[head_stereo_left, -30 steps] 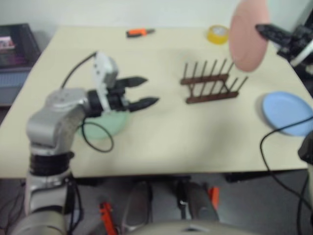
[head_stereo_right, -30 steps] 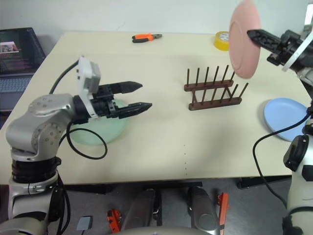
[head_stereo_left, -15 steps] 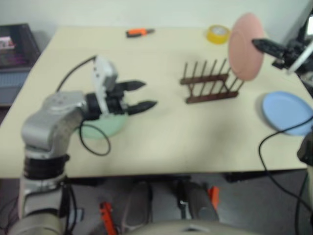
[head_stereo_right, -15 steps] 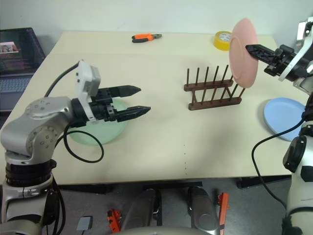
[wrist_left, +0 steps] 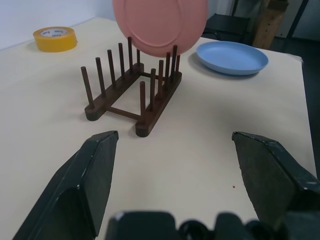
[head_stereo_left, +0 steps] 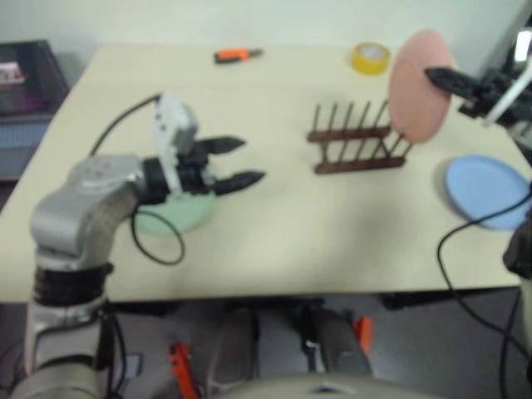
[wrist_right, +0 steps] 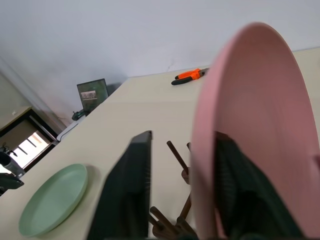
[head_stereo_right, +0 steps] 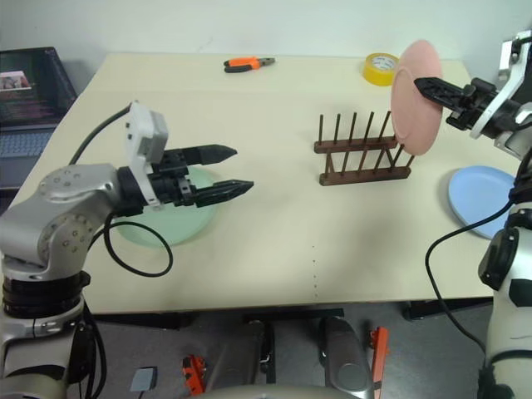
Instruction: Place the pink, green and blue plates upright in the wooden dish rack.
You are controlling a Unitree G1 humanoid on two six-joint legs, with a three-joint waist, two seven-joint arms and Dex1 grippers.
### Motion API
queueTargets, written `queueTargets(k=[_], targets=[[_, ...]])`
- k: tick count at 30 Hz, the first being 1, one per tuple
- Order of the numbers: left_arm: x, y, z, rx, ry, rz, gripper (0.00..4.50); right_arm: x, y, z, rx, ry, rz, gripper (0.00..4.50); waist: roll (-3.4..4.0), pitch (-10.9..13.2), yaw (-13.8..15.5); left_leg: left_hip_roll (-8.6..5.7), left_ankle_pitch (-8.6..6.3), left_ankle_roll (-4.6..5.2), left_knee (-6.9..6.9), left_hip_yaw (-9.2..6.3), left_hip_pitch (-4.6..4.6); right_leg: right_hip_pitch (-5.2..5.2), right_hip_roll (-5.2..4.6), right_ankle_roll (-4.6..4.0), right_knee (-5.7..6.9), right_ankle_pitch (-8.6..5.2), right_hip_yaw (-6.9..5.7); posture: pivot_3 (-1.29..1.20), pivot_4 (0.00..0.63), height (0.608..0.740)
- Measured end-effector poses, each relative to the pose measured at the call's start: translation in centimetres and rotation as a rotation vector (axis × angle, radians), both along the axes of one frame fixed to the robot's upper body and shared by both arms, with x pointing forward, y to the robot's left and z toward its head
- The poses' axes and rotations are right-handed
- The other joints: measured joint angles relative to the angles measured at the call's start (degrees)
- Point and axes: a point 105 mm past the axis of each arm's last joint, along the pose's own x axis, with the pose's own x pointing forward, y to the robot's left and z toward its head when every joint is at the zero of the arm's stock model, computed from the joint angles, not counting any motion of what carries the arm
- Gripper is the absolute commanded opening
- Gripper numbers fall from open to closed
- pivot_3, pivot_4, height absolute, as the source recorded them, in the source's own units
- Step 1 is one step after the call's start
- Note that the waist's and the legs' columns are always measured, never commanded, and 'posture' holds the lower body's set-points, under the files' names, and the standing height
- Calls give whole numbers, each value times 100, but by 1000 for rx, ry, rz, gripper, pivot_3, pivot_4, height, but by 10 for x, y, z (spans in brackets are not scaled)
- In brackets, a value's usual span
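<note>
The pale pink plate (head_stereo_right: 418, 96) stands upright at the right end of the wooden dish rack (head_stereo_right: 362, 158), its lower edge down among the last pegs. My right gripper (head_stereo_right: 424, 85) straddles the plate's upper rim, open; in the right wrist view one finger (wrist_right: 130, 185) stands clear of the plate (wrist_right: 250, 135). The mint green plate (head_stereo_right: 162, 229) lies flat at the left of the table, with my left gripper (head_stereo_right: 243, 168) hovering open and empty over its right edge and pointing toward the rack (wrist_left: 132, 95). Right of the rack, the light blue plate (head_stereo_right: 482, 199) lies flat.
A yellow tape roll (head_stereo_right: 380, 68) sits behind the rack near the table's far edge. Orange-handled pliers (head_stereo_right: 249, 62) lie at the far middle. A laptop (head_stereo_right: 29, 100) sits off the table's left side. Bare tabletop (head_stereo_right: 316, 233) spreads in front of the rack.
The pink plate has come down from above into the rack's right end, and my right gripper's jaws have parted from its rim. The left arm has drawn back a little to the left.
</note>
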Motion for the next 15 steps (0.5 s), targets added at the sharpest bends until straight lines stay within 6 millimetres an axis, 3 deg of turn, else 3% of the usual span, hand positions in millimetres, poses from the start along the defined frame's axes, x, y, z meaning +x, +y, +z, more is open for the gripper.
queueTargets(k=[4,9,15], targets=[[0,2,0,12,-3,6,4028,4,-4,5,-65,-39,-71,4181,1,1,-1,0,0,0,-1,1,0,-2,0,0,0,0,1,0,150,740],[0,4,1,22,-4,11,4028,6,-9,25,-282,-187,-201,4181,2,1,-1,0,0,0,-3,2,-1,-5,0,-2,-1,-2,1,0,150,740],[1,11,2,56,-13,31,4028,-9,-4,60,-384,-336,-225,4181,3,2,0,2,0,0,-4,1,-2,-8,0,-5,1,-3,1,0,150,740]])
